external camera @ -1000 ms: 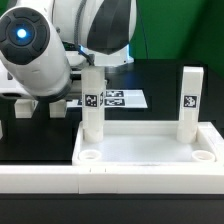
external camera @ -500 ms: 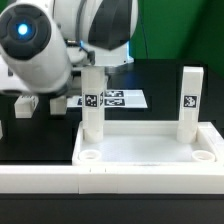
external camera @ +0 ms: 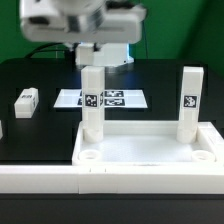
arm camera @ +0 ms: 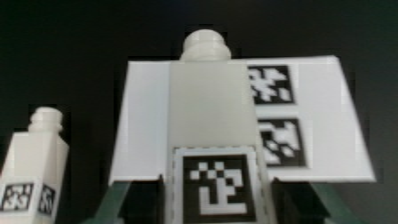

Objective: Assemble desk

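Hand (arm camera: 210, 208) pinches a white plastic block leg (arm camera: 208, 110) over the marker board (arm camera: 294, 100); white rimmed tray-like plastic tabletop (external camera: 150, 146) sits on the black counter (external camera: 40, 135), two upright legs (external camera: 190, 100) standing in it.

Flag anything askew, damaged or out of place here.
Nothing damaged or askew. The gripped white block leg's two white twins stand upright in the white rimmed plastic tabletop. A loose white block leg lies on the black table, apart from the tabletop.
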Controlling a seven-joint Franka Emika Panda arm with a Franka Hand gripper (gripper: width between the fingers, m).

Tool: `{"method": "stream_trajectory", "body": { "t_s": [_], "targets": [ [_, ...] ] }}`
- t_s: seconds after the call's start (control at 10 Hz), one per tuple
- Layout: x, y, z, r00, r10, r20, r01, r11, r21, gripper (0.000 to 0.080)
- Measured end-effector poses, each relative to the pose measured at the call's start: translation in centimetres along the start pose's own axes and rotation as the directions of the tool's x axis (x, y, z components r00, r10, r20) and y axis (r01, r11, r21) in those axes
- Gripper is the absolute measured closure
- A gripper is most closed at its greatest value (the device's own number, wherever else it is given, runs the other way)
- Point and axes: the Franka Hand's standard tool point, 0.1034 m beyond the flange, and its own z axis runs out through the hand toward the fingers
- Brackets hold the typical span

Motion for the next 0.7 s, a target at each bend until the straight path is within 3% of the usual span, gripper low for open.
{"method": "stream_trajectory", "body": {
  "t_s": [0.1,0.2,0.4,0.6,0.7],
  "targets": [
    [-0.4,-1.7,-2.1,0.998,0.010,-0.061,-0.012,1.000,-0.017,0.0512],
    [0.3,-2.3,-2.9,0.991,-0.011,-0.132,0.006,0.999,-0.032,0.0512],
    [0.5,-2.3,-2.8,0.968,-0.019,-0.251,0.016,1.000,-0.015,0.0512],
    [2.1,-3.8,-3.3,0.936,0.014,-0.352,-0.019,1.000,-0.012,0.0512],
    [2.5,-5.1,-5.3,0.920,0.034,-0.391,-0.032,0.999,0.010,0.0512]
  ]
}}
